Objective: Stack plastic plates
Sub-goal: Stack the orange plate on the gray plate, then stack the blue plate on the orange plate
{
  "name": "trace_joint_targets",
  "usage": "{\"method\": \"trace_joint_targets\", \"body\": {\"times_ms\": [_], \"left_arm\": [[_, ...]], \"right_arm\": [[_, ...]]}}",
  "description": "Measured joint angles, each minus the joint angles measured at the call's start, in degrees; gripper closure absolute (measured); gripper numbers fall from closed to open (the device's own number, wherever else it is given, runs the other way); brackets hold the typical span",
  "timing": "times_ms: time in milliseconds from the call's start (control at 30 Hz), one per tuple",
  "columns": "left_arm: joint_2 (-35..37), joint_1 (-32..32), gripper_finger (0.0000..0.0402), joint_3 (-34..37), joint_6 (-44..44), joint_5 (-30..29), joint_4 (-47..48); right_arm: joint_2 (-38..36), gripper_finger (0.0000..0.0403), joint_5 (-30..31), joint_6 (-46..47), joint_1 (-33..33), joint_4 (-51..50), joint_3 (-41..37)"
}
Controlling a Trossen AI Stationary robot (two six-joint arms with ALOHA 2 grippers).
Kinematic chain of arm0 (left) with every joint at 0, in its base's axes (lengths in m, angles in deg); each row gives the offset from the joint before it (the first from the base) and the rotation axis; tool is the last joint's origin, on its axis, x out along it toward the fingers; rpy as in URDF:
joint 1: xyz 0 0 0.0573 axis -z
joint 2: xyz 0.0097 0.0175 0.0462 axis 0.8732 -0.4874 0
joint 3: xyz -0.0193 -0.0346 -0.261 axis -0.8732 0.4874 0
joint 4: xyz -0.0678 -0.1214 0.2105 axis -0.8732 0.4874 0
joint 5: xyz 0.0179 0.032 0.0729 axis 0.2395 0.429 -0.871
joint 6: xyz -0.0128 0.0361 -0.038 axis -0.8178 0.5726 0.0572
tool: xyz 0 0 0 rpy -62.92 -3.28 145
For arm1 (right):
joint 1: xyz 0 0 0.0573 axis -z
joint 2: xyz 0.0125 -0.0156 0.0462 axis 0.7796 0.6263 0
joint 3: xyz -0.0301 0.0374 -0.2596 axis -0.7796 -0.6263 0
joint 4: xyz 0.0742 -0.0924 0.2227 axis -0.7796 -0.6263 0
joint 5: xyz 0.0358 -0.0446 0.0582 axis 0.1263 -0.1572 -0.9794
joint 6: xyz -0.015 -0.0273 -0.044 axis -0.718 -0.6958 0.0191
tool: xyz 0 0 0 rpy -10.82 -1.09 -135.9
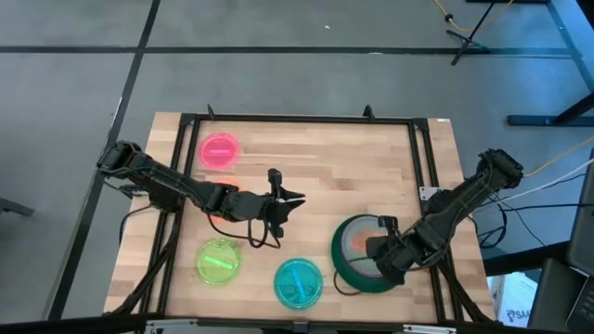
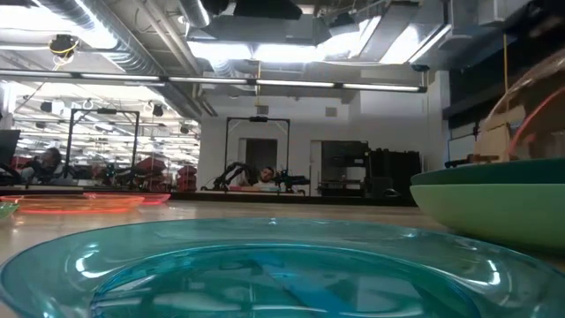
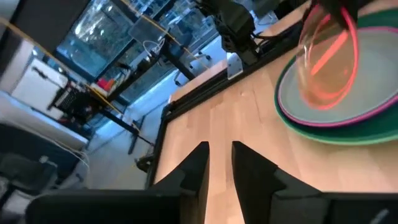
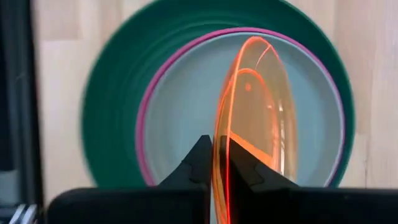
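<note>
Right gripper [image 4: 216, 163] | jaws pinching orange plate [image 4: 252, 106] by rim, tilting over stack [image 1: 357, 269] | advice: levelling, centring before releasing; left gripper [image 1: 290, 200] | idling mid-table, jaws slightly spread

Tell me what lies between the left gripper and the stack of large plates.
In the left wrist view, only bare wooden table lies between the left gripper and the stack of large plates; the high view agrees.

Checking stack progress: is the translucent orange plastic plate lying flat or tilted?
Tilted: the translucent orange plastic plate stands on edge, pinched by the right gripper over the stack.
</note>
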Motion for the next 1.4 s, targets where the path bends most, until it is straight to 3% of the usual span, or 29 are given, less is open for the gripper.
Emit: {"method": "trace_joint_targets", "body": {"times_ms": [133, 300, 500, 667, 833, 1400], "left_arm": [[0.0, 0.14, 0.0314, 0.0, -6.9, 3.86, 1.21], [-0.18, 0.18, 0.0279, 0.0, -17.47, 12.27, 5.79], [-3.65, 1.11, 0.0272, 0.75, -29.87, 13.52, 7.38], [-9.27, 3.03, 0.0273, 1.51, -40.87, 14.85, 7.98], [-13.94, 3.02, 0.0273, 1.49, -52.29, 23.65, 7.71], [-22.4, 1.23, 0.0273, 1.49, -56.19, 37.37, 4.57]], "right_arm": [[0.0, 0.0356, 0.38, 2.26, 0.08, 4.25, -3.33], [0.02, 0.0284, -1.03, 4.86, 0.04, 5.94, -4.84], [0.0, 0.023, 0.33, 5.41, 0.04, 7.5, -3.68], [0.11, 0.0225, 7.89, 4.15, 0.02, 16.94, -4.09], [2.1, 0.0228, 10.57, 0.16, 0.04, 25.31, -4.75], [7.21, 0.0228, 9.01, -2.74, 0.04, 28.07, -4.75]]}}
